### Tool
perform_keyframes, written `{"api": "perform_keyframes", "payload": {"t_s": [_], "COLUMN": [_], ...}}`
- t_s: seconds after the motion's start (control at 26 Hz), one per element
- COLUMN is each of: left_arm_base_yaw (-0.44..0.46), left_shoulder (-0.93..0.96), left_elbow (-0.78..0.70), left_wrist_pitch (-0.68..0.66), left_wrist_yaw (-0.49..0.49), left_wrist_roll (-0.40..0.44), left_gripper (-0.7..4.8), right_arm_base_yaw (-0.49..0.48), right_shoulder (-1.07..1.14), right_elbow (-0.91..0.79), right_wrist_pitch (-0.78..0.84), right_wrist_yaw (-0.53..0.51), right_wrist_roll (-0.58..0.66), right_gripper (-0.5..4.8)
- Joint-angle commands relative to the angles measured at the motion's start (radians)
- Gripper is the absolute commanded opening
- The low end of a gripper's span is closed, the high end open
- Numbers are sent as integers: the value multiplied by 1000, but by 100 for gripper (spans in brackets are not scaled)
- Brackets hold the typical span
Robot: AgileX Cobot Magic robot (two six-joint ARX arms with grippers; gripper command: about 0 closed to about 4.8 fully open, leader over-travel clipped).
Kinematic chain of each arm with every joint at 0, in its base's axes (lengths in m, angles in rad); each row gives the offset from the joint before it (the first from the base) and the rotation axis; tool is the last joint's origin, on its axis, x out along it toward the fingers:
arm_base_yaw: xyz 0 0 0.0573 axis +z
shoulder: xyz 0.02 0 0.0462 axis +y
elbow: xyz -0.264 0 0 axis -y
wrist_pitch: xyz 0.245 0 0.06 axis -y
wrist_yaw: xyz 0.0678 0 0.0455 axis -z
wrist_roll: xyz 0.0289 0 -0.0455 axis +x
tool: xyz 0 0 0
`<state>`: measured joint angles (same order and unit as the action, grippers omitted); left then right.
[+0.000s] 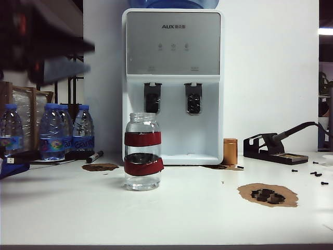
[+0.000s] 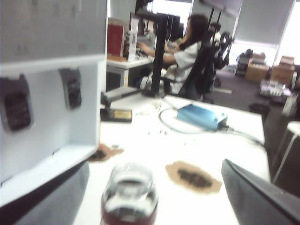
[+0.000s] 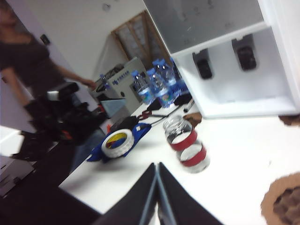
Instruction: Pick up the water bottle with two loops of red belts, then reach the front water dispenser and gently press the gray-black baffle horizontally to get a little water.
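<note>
The water bottle [image 1: 142,151] is clear glass with two red bands and stands upright on the white table in front of the water dispenser [image 1: 173,47]. The gray-black baffle [image 1: 152,98] is the left of its two dark levers. In the left wrist view my left gripper [image 2: 154,164] is open, its fingers [image 2: 260,197] spread wide, with the bottle [image 2: 130,194] just ahead between them and untouched. The left arm [image 1: 41,47] is a dark blur at the upper left of the exterior view. My right gripper [image 3: 156,165] is shut on nothing, a short way from the bottle [image 3: 187,145].
Blue-capped plastic bottles [image 1: 57,133] and a black marker [image 1: 94,156] sit left of the dispenser. To its right are a copper tin [image 1: 230,151] and a black tool stand [image 1: 276,148]. A brown patch with black parts [image 1: 268,195] lies front right. A tape roll [image 3: 117,140] lies near the table's left edge.
</note>
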<state>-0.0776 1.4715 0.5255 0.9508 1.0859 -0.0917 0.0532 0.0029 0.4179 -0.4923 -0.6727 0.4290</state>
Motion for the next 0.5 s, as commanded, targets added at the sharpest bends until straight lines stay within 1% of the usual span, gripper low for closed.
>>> {"api": "perform_keyframes", "payload": {"t_s": [0.04,0.12,0.31,0.35,0.42,0.5], "left_arm_base_yaw": [0,0,-5,-17,-41,-60], "left_shoulder": [98,147,275,318,360,389], "left_elbow": [3,4,5,6,9,23], "left_wrist_pitch": [21,29,69,96,128,135], "left_wrist_yaw": [40,35,39,27,0,-10], "left_wrist_roll": [153,211,242,276,304,312], "left_gripper": [479,479,479,479,479,479], "right_arm_base_yaw": [2,2,2,2,2,2], "right_shoulder": [1,2,1,1,1,1], "right_elbow": [64,89,116,122,130,139], "right_wrist_pitch": [-119,-173,-267,-284,-293,-295], "right_wrist_yaw": [26,33,43,43,40,40], "right_wrist_roll": [-26,-55,-94,-105,-113,-116], "right_gripper": [-3,-3,-3,-3,-3,-3]}}
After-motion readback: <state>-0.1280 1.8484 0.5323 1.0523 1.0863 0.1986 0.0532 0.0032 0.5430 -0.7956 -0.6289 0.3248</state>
